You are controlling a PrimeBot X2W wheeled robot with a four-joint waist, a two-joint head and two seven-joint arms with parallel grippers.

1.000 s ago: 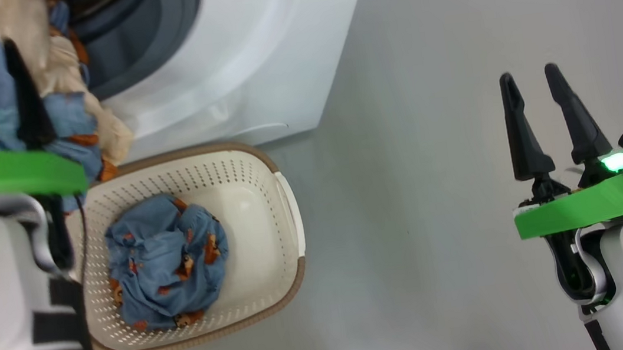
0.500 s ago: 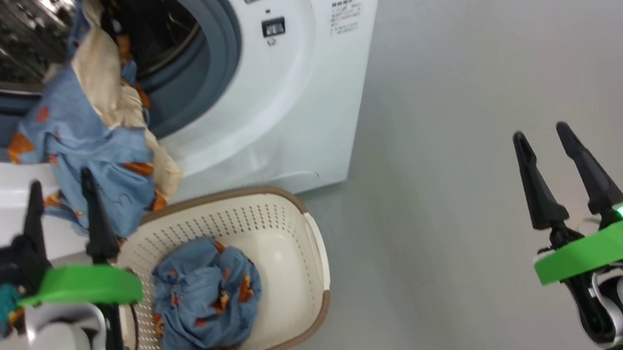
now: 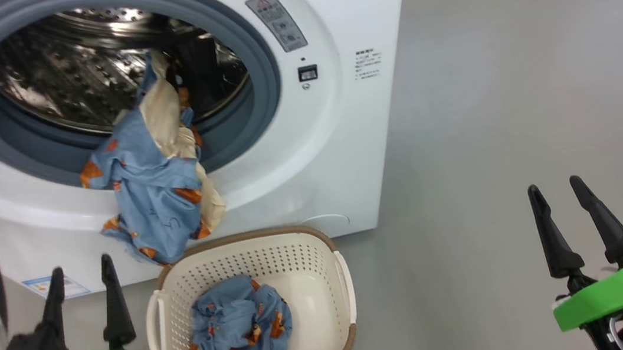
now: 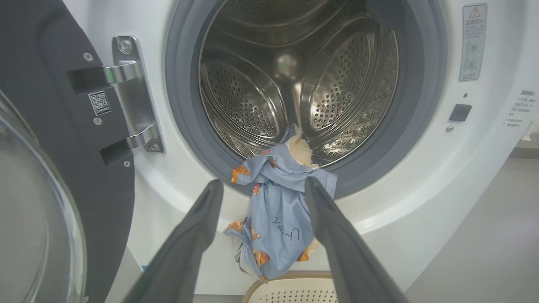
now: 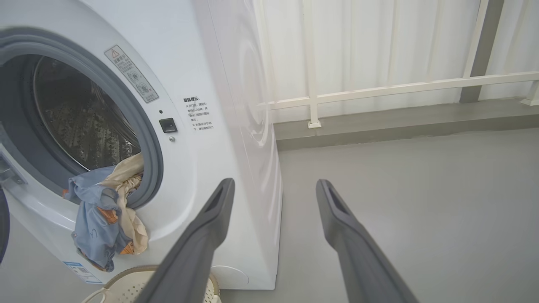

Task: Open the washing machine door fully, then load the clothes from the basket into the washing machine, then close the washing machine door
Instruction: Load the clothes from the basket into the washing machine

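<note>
The white washing machine (image 3: 342, 135) stands with its black door (image 4: 50, 139) swung wide to the left, and the steel drum (image 4: 294, 71) is exposed. A blue and cream bundle of clothes (image 3: 152, 182) hangs over the grey gasket (image 3: 260, 68), partly in the drum and partly down the front. A light blue garment with orange prints (image 3: 241, 332) lies crumpled in the cream basket (image 3: 345, 278) on the floor below. My left gripper (image 3: 80, 266) is open and empty, left of the basket and short of the hanging bundle (image 4: 278, 219). My right gripper (image 3: 554, 185) is open over bare floor.
Grey floor (image 3: 489, 117) stretches to the right of the machine. Beyond it, a raised ledge (image 5: 400, 122) carries a white railing (image 5: 379, 89) in front of a pale curtain. The open door's glass bowl (image 4: 33, 227) bulges close to my left arm.
My left gripper has drawn back from the bundle at the drum mouth; the bundle now hangs over the gasket. The head camera has shifted, so the whole view moved.
</note>
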